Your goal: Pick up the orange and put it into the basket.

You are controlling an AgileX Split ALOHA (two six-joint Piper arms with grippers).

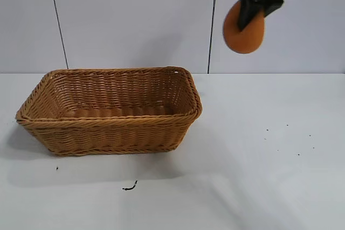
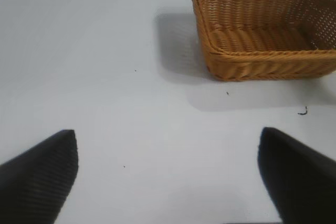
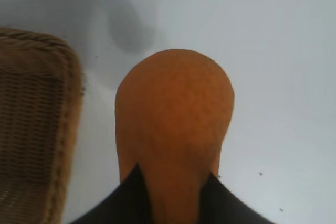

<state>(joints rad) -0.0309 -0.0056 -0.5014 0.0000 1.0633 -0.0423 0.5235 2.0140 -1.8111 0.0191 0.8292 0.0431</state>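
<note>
Currently the right gripper (image 1: 252, 10) is closed on the orange (image 1: 244, 32), high above the table (image 1: 269, 176) and off to the right of the basket (image 1: 110, 110), not over it. One dark finger crosses the front of the fruit in the exterior view; most of the orange hangs below the fingers, clear of everything else.

Right wrist view: the orange (image 3: 176, 124) fills the centre, its narrower end pinched between the two dark fingertips (image 3: 118, 203), its rounded end pointing away from the gripper (image 3: 176, 203). One corner of the basket (image 3: 37, 129) shows beside the fruit, lower down; a soft shadow lies on the table (image 3: 283, 77) beyond. This grip detail is not readable from the exterior view.

Left wrist view: the left gripper (image 2: 168, 177) is spread wide with nothing between its fingers (image 2: 42, 177), held above bare table (image 2: 105, 77), the basket (image 2: 262, 30) well apart from it. The orange does not appear in this view. The left arm is out of the exterior frame.

Orange: dull orange, finely pitted skin, rounded and tapering toward the gripped end.

Basket: tan-brown wicker, rectangular, flared sides, braided rim, interior holding nothing. Small dark specks (image 1: 129, 187) lie on the table in front of the basket.
</note>
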